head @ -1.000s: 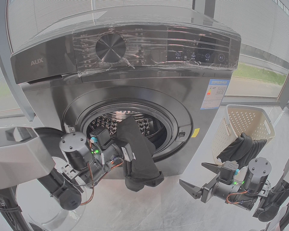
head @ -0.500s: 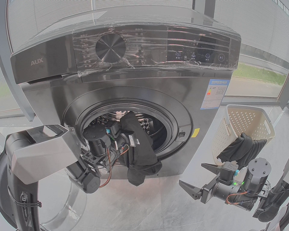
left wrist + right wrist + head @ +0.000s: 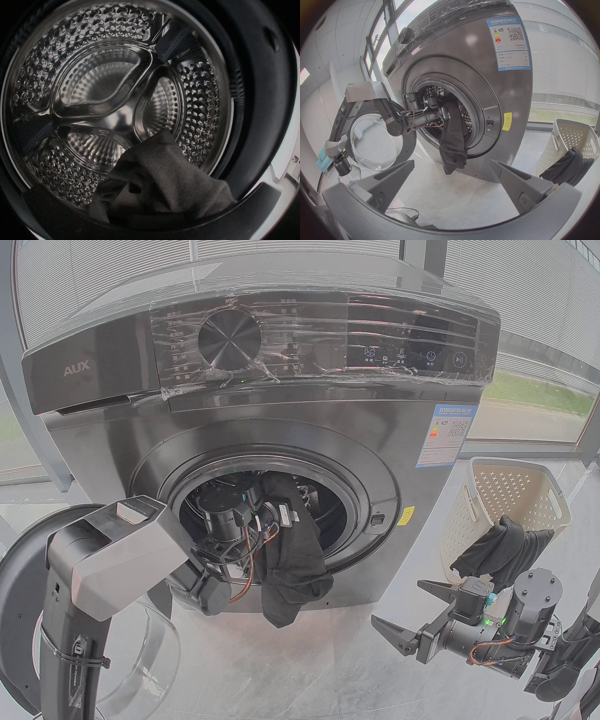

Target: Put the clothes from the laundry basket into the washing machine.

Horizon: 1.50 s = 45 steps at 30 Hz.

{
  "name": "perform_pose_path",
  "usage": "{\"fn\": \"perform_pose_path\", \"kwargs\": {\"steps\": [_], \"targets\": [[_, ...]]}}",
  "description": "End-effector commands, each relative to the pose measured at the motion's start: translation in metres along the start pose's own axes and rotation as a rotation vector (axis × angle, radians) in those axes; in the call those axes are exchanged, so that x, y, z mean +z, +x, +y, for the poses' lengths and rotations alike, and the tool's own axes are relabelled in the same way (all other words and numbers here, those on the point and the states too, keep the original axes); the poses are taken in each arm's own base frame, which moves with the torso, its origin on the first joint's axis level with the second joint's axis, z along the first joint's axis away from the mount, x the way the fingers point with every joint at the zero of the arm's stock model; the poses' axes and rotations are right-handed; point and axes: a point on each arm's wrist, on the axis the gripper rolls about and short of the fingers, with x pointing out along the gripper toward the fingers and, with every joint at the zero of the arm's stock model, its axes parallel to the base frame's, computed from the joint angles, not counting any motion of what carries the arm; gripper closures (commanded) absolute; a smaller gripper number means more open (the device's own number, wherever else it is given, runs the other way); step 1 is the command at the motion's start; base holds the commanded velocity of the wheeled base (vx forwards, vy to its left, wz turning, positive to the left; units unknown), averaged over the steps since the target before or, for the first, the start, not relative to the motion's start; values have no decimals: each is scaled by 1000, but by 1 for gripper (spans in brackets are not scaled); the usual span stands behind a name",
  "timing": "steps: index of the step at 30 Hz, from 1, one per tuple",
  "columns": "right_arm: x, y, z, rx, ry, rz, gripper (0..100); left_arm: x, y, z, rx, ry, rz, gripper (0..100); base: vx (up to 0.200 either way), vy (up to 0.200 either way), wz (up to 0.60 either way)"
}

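The grey washing machine (image 3: 412, 490) stands with its round opening uncovered. My left gripper (image 3: 273, 485) is just inside the drum mouth, shut on a black garment (image 3: 294, 559). The garment hangs over the lower rim, its end dangling above the floor. In the left wrist view the steel drum (image 3: 118, 81) lies ahead with the dark cloth (image 3: 165, 184) at its near edge. A cream laundry basket (image 3: 522, 490) leans at the right with black clothes (image 3: 500, 552) spilling over its front. Left of the basket and low, my right gripper (image 3: 400, 602) is open and holds nothing.
The machine's glass door (image 3: 125, 652) is swung open at the lower left, beside my left arm. Bare grey floor (image 3: 325, 665) lies between the machine and my right gripper. In the right wrist view the basket (image 3: 572, 137) and the hanging garment (image 3: 453, 140) both show.
My left arm has pushed forward and down, carrying the black garment from in front of the opening into the drum mouth. The right arm has stayed put.
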Motion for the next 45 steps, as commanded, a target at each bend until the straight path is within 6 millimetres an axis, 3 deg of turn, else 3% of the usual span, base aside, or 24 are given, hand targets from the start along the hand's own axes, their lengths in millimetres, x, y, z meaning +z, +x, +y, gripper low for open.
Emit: {"fn": "perform_pose_path", "kwargs": {"steps": [1,10,15,25,26,31,40,45], "targets": [[0,0,0,2,0,2,0,-28,30,13,32,6,11,100,0,0,0],[0,0,-1,0,0,2,0,-23,74,42,143,17,-52,100,0,0,0],[-1,0,1,14,-1,3,0,-4,94,48,189,2,-139,100,0,0,0],[-2,-1,8,45,-5,7,0,-7,96,50,212,-4,-136,100,0,0,0],[-1,-1,8,45,-5,6,0,-8,96,51,213,-7,-132,0,0,0,0],[-1,-1,8,45,-5,4,0,-7,89,42,202,-17,-98,0,0,0,0],[0,-2,8,49,-4,-3,0,14,46,12,130,24,127,0,0,0,0],[2,-2,8,51,-3,-19,0,0,19,2,31,39,272,0,0,0,0]]}}
